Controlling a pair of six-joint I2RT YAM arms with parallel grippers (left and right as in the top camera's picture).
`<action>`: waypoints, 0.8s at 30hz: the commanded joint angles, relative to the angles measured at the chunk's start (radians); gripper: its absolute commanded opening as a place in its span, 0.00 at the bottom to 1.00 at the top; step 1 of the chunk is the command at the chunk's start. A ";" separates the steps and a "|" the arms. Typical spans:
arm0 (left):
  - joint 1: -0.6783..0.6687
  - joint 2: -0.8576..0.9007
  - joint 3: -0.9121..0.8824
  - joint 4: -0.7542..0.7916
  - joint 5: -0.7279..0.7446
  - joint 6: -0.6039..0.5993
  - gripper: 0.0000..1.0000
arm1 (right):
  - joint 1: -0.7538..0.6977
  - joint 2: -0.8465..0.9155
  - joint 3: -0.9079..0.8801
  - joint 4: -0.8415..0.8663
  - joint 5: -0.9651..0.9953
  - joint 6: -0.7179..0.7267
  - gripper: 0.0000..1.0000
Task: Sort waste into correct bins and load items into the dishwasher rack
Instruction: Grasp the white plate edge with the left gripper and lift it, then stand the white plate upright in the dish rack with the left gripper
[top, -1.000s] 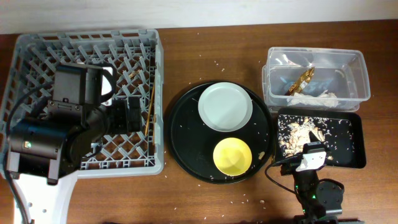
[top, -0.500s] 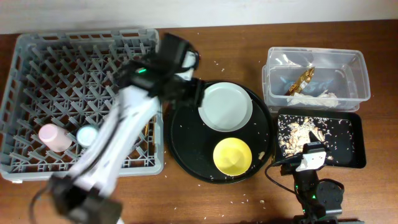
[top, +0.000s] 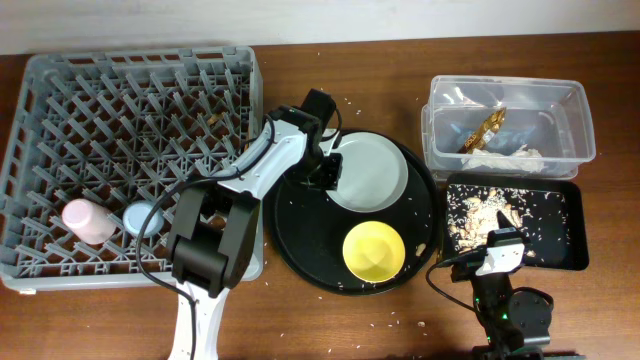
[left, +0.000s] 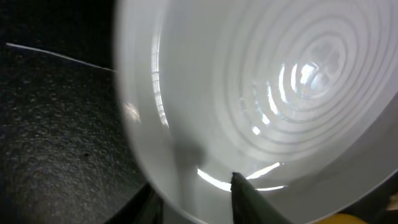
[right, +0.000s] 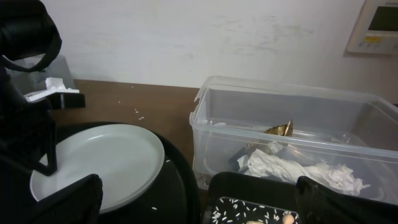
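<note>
The pale plate (top: 370, 172) lies on the round black tray next to the yellow bowl (top: 373, 250). My left gripper (top: 327, 172) is at the plate's left rim. In the left wrist view the gripper (left: 196, 194) has one finger on top of the plate (left: 261, 93) and the other under its edge, closing on it. The pink cup (top: 82, 220) and blue cup (top: 143, 217) sit in the grey rack (top: 120, 110). My right gripper (top: 497, 242) hangs open by the shallow black tray (top: 570, 225) holding food scraps; in its own view the gripper (right: 205, 205) holds nothing.
The clear tub (top: 505, 100) at the back right holds the brown-gold wrapper (top: 485, 128) and the white napkin (top: 508, 157). The round black tray (top: 300, 230) lies between rack and bins. Rice grains dot the table. The left arm (top: 250, 170) crosses the rack's right edge.
The left arm swung from over the rack across to the plate's left rim, and its jaws are closing from wide open onto that rim. The cups in the rack are now uncovered. The right arm stayed still.
</note>
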 joint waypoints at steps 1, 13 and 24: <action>0.007 0.017 0.002 0.004 0.027 -0.002 0.00 | -0.006 -0.010 -0.009 0.003 -0.008 -0.007 0.99; 0.116 -0.221 0.185 -0.160 -0.063 -0.002 0.00 | -0.006 -0.010 -0.009 0.003 -0.008 -0.007 0.98; 0.171 -0.483 0.178 -0.423 -0.918 -0.217 0.00 | -0.006 -0.010 -0.009 0.003 -0.008 -0.007 0.99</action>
